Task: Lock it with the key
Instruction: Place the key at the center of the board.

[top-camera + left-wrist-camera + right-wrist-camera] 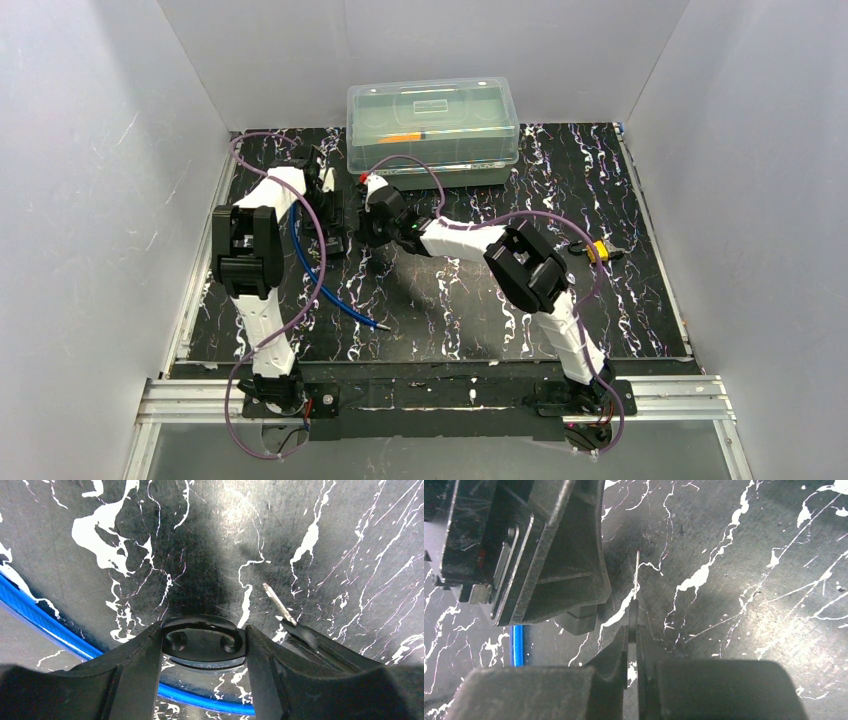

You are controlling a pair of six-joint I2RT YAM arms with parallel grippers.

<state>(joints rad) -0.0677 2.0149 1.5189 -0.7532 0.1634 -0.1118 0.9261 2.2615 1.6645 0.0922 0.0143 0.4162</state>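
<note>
My left gripper (203, 631) is shut on a black oval lock body (202, 647) with two holes on top and a curved bar along its far edge. It holds the lock just above the table. My right gripper (632, 632) is shut on the key (636, 575), pinching its dark head edge-on, with the thin silver blade sticking out ahead. In the left wrist view the key blade (278, 603) lies just right of my right finger, apart from the lock. In the top view both grippers (335, 215) (363, 228) meet at the table's left middle.
A small yellow and black object lies at the right of the marbled black table (450, 300). A clear lidded plastic box (432, 130) stands at the back. A blue cable (325, 285) runs under the left arm. White walls close in three sides.
</note>
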